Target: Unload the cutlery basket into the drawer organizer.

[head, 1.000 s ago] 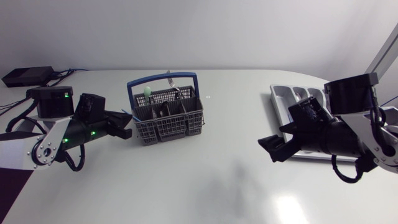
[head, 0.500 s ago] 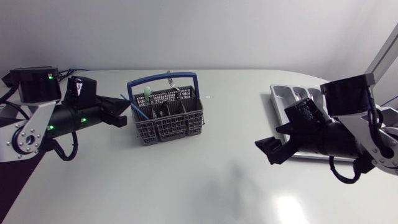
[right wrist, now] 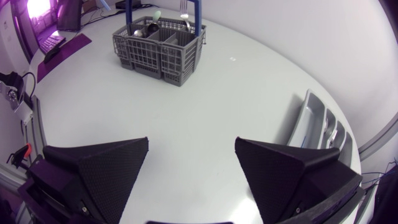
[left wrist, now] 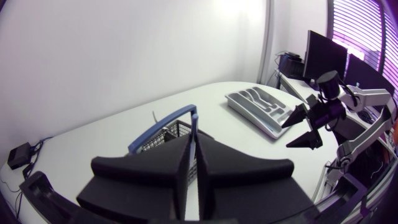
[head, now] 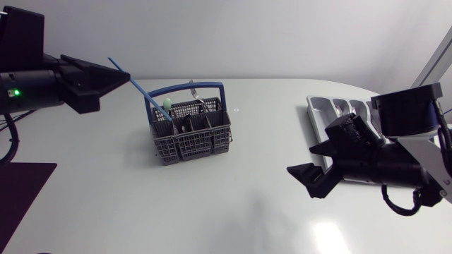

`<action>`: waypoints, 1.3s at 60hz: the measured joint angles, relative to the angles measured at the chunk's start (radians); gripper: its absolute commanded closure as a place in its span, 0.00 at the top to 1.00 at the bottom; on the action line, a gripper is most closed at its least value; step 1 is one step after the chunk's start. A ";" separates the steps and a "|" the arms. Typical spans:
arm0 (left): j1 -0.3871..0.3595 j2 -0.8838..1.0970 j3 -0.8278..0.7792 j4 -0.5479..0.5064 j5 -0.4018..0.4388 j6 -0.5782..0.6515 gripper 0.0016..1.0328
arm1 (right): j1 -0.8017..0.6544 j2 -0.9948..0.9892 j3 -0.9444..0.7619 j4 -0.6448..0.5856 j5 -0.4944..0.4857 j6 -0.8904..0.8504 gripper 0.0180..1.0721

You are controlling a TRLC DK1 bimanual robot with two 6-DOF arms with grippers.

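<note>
**A:** What has changed in the last second?

**B:** The left arm has gone up and back. A second ago the left claw (left wrist: 195, 140) sat low beside the cutlery basket (head: 191, 139); now it is raised well above the bench (head: 233, 208), with the basket below and ahead of it.

**A:** Carrying anything?

**B:** Yes. Its fingers are pressed together on a long blue utensil (head: 148, 96), pinching it partway along. A short end sticks out behind the claw, and the longer part slants down ahead of it towards the basket.

**A:** Is it free of the basket?

**B:** I can't tell. The lower end lines up with the basket's corner nearest that claw, so it may be just inside or just over the rim.

**A:** And the other arm?

**B:** It has barely shifted. The right claw (right wrist: 191, 140) is spread wide with nothing in it, low over the bench. The drawer organizer (head: 316, 115) lies just behind it, and the basket is well ahead of it.

**A:** So how far along is the job?

**B:** Early, I'd say: another piece is being drawn out. A green-tipped piece (head: 168, 104) and a fork (head: 192, 92) stand in the basket, under and ahead of the left claw. The utensil has the whole bench to cross.
</note>
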 measured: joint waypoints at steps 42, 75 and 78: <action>-0.356 0.368 0.013 0.025 0.203 -0.155 0.03 | 0.278 0.100 0.152 -0.054 -0.085 0.002 0.89; -0.358 0.411 0.076 0.039 0.237 -0.207 0.03 | 0.344 0.226 0.168 0.074 -0.113 0.035 0.12; -0.356 0.411 0.076 0.039 0.237 -0.207 0.03 | 0.344 0.226 0.168 0.074 -0.113 0.035 0.09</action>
